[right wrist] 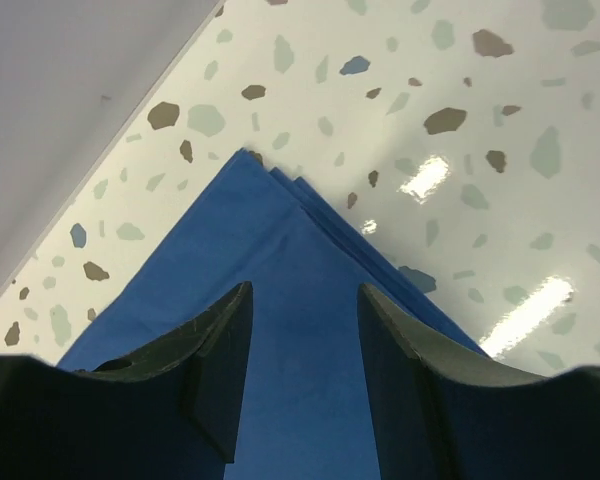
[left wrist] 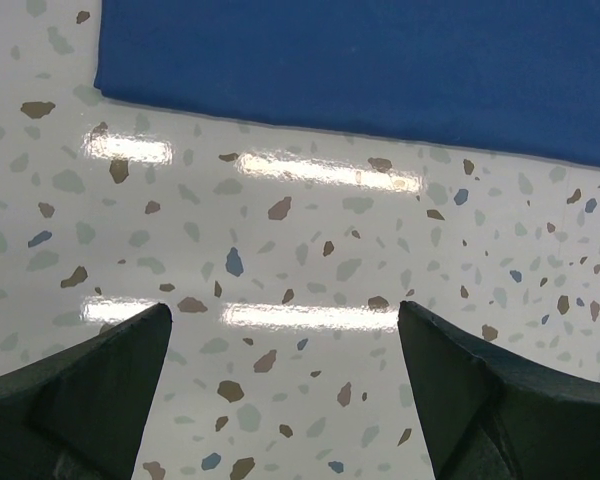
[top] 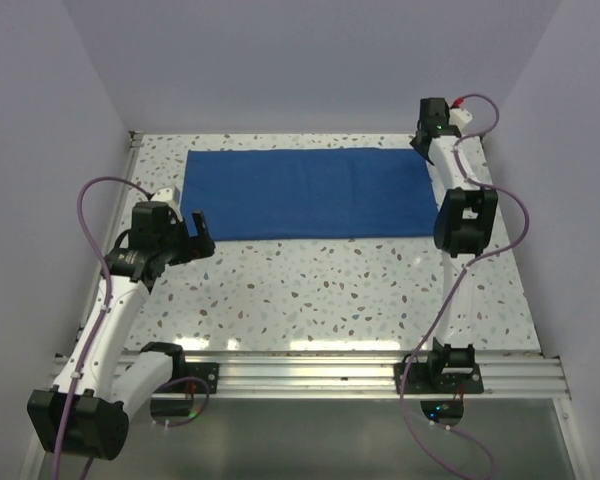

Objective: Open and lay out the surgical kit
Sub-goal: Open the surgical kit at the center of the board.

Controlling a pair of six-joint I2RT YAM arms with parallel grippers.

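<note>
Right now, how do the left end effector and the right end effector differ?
The left end effector stands wide open; the right end effector shows a narrower gap. The left one hangs over bare table by the near left corner of the blue cloth; the right one is above its far right corner. Both hold nothing.

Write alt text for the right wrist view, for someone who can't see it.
The right gripper, jaws parted, hangs over a corner of the folded blue cloth wrap, whose stacked layers fan at the tip. Speckled table lies beyond, a pale wall upper left.
</note>
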